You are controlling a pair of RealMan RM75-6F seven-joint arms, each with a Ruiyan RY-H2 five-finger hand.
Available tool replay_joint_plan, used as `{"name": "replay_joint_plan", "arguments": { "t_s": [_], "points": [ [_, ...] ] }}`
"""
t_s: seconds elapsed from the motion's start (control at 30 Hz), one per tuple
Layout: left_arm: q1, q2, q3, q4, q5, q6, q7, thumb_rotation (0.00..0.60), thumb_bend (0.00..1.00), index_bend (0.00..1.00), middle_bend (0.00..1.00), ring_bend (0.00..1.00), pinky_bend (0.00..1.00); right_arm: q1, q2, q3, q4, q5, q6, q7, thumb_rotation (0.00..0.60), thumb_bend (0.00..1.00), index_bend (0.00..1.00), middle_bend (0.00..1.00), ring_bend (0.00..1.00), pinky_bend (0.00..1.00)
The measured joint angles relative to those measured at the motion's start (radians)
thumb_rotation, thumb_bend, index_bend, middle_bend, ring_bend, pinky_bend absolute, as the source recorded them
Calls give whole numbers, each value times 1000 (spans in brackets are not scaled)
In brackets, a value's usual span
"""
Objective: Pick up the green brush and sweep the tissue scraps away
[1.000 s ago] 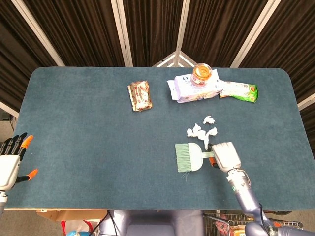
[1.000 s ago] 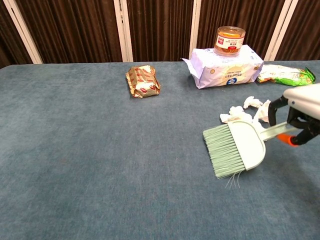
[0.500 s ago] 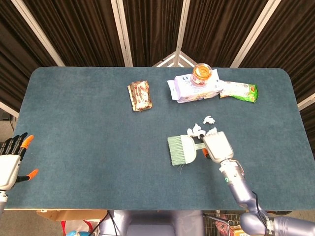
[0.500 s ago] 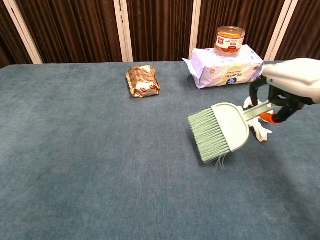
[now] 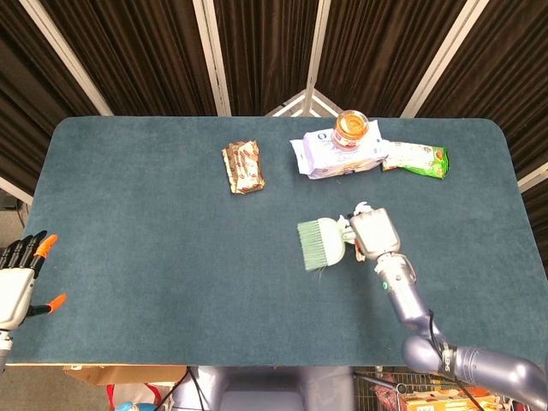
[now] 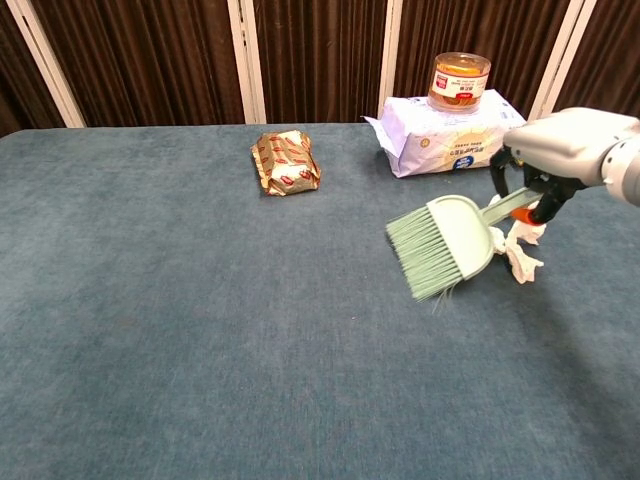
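Brush: green brush (image 6: 445, 243) held by its handle in the right hand (image 6: 560, 148), right of the desk's centre, bristles pointing toward the left edge; head looks raised off the surface in the chest view.
Right hand: fingers wrapped down around the brush handle, back of the hand up; seen also from above (image 5: 372, 232).
Scraps: tissue scraps (image 6: 520, 252) lie on the desk just beside the brush head, on its right-edge side, partly under the hand; from above only a few white bits (image 5: 360, 208) show at the hand's far side.
Left hand: left hand (image 5: 17, 282) at the desk's near left corner, off the left edge, fingers apart, holding nothing; head view only.
Desk: blue-grey cloth top (image 5: 154, 240).
Far edge, right part: white wipes pack (image 6: 450, 138) with an orange-lidded jar (image 6: 461, 78) standing on it; green snack bag (image 5: 416, 158) just beside the pack toward the right edge.
Far edge, middle: brown snack packet (image 6: 286, 161), well apart from the brush.
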State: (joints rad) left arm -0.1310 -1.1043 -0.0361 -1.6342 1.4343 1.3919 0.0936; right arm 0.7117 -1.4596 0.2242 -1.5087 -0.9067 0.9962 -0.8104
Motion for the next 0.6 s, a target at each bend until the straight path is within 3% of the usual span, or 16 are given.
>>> {"name": "replay_joint_plan", "arguments": {
  "t_s": [0.37, 0.6],
  "points": [
    [3, 4, 4, -7, 13, 10, -1, 600, 0, 0, 0, 0, 20, -4, 107, -46, 127, 44, 8, -25, 600, 541, 730, 950, 981, 921],
    [2, 1, 5, -9, 23, 15, 4, 600, 0, 0, 0, 0, 20, -14, 174, -52, 105, 25, 48, -32, 600, 541, 730, 950, 981, 922]
  ]
}}
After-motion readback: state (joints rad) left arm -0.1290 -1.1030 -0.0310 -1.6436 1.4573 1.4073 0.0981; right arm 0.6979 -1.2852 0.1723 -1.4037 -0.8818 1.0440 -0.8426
